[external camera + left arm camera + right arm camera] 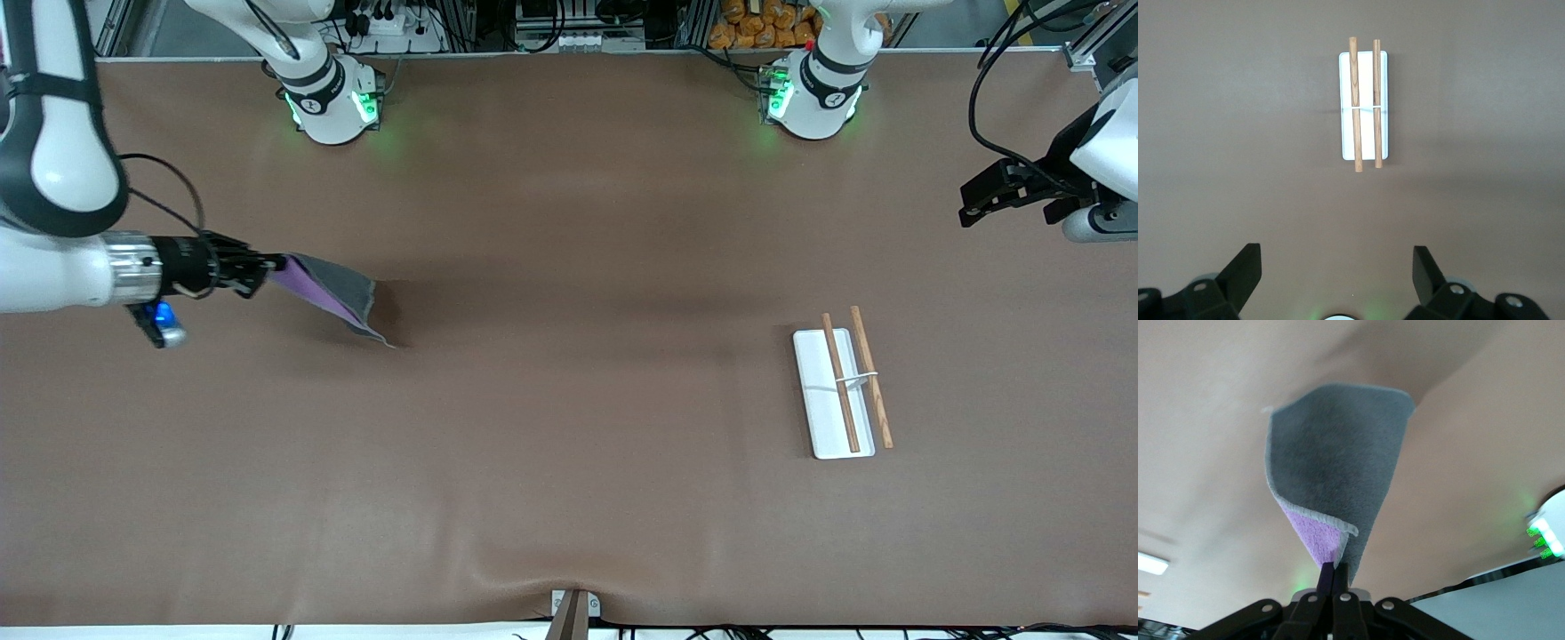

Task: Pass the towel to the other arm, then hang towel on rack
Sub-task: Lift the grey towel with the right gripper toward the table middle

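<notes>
One towel (333, 293), one rack (840, 388) with two wooden rods (840, 382), two grippers, one table (569, 462).

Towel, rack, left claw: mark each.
towel (342, 293): front view, grey upper face.
rack (820, 391): front view, bare white base plate.
left claw (1337, 270): left wrist view, midway between its open fingertips.

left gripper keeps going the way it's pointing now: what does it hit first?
Probably bare table. The left gripper is open and empty, aimed down at brown tabletop short of the rack. Nothing lies between in its wrist view. The rack sits off to the side of that line, so a shallower path might reach it; depth is unclear.
</notes>
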Motion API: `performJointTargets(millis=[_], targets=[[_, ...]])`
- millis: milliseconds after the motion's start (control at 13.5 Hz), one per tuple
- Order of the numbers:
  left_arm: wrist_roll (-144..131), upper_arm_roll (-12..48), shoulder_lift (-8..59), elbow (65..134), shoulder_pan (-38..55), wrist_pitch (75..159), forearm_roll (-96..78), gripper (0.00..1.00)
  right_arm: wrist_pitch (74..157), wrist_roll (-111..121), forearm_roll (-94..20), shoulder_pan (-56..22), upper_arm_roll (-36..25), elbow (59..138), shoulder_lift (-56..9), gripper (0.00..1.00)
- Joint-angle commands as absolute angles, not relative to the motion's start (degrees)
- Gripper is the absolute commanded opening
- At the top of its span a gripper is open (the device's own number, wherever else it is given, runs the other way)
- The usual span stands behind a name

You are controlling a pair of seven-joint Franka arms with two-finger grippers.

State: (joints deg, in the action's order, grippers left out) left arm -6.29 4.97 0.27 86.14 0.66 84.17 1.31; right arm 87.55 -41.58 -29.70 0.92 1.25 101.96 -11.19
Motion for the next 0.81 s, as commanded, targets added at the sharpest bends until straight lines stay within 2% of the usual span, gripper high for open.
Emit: performJointTargets(millis=[0, 370, 740], targets=[[-5.7, 5.1, -0.4, 86.3, 0.3, 83.8, 0.8, 1.00, 91.9, -55.0, -35.2, -7.5, 0.4, 97.9, -11.9, 0.00], [-5.7, 5.1, -0.6, 86.3, 0.3, 83.8, 0.8, 1.00, 108.3, -72.4, -43.9, -21.2, 0.4, 94.9, -13.1, 0.00], [-5.7, 5.1, -0.8, 86.7, -0.1, 83.6, 0.8, 1.00, 124.3, -83.0, -49.2, -30.9, 0.4, 92.1, -15.5, 0.00]])
